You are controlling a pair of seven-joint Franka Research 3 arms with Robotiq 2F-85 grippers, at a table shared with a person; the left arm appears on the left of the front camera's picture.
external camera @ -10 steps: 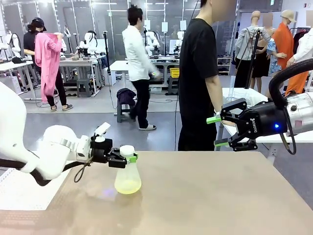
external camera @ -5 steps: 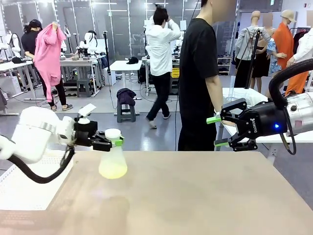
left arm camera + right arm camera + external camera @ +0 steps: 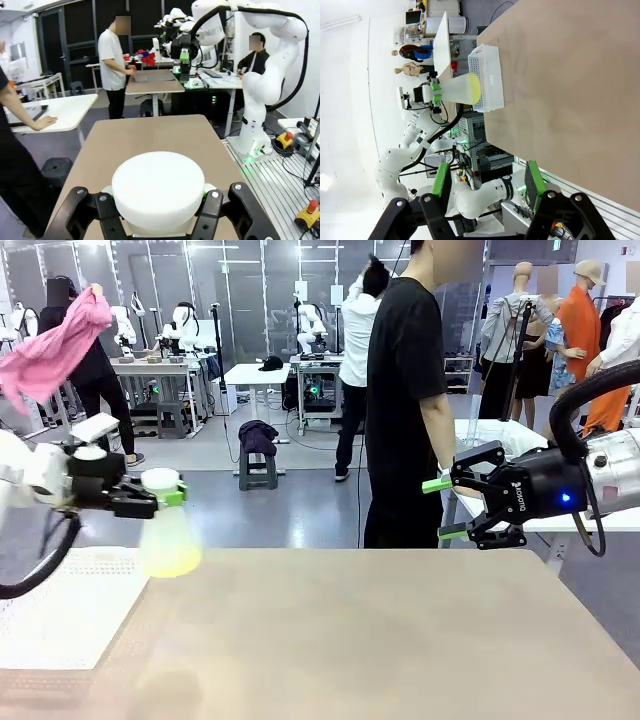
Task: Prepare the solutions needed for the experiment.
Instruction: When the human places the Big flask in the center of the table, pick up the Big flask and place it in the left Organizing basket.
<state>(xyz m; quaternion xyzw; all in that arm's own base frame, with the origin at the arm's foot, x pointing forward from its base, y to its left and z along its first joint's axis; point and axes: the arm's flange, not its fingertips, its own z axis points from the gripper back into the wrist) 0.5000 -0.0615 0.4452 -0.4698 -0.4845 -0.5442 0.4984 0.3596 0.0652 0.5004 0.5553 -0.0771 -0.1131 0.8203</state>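
Observation:
The frosted white conical flask [image 3: 168, 540] holds a shallow layer of pale yellow-green solution and hangs in the air above the table's left edge. My left gripper [image 3: 163, 498] is shut on its neck, just under the white cap. From the left wrist, the cap [image 3: 158, 192] sits between my black fingers [image 3: 109, 210]. My right gripper [image 3: 437, 508] hovers open and holds nothing, high over the table's far right side. The right wrist view shows its green-padded fingers [image 3: 532, 179] apart, with the flask [image 3: 462, 89] far off.
A white perforated tray [image 3: 55, 615] lies on the table's left end, below the flask. The tan table [image 3: 400, 640] stretches bare to the right. A person in a black shirt [image 3: 405, 390] stands at the far side, near my right gripper.
My left arm has lifted the flask off the table and carried it left, out to the table's left edge over the tray. The right arm has not moved.

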